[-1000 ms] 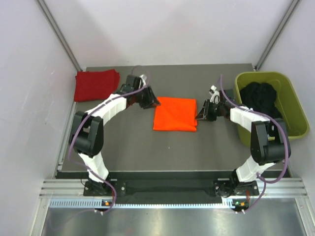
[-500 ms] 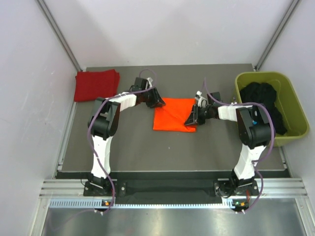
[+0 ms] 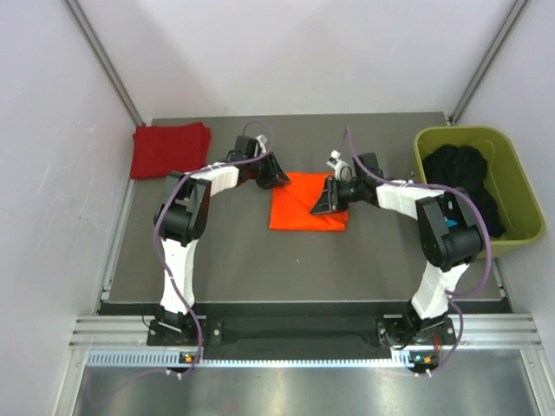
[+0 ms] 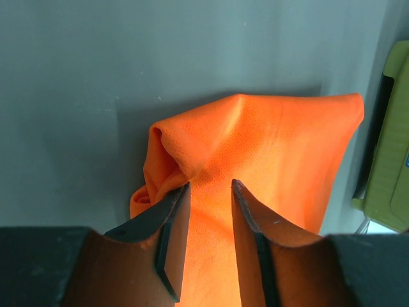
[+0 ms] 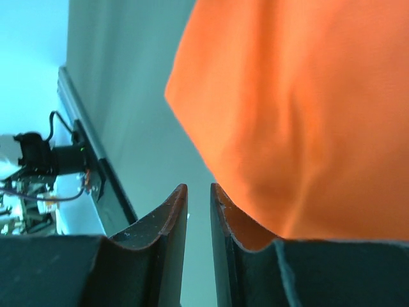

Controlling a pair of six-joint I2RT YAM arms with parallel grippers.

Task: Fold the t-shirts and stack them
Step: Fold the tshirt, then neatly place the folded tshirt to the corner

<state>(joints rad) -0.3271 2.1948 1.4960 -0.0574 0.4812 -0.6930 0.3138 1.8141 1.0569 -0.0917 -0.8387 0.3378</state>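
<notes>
While the folded orange t-shirt lies flat on the dark table, the left gripper sits at its far-left corner. Its jaws are part-way apart with nothing pinched, and one finger pushes up a small ridge of cloth. Over the shirt's middle, the right gripper shows a narrow gap and holds nothing. A folded dark red t-shirt lies well off to the orange one's far left, and an olive-green tub stands well to its right.

The left gripper hangs over the orange t-shirt, jaws partly apart. A raised fold bunches beside its left finger, possibly pinched. An olive tub sits right of the claw.
</notes>
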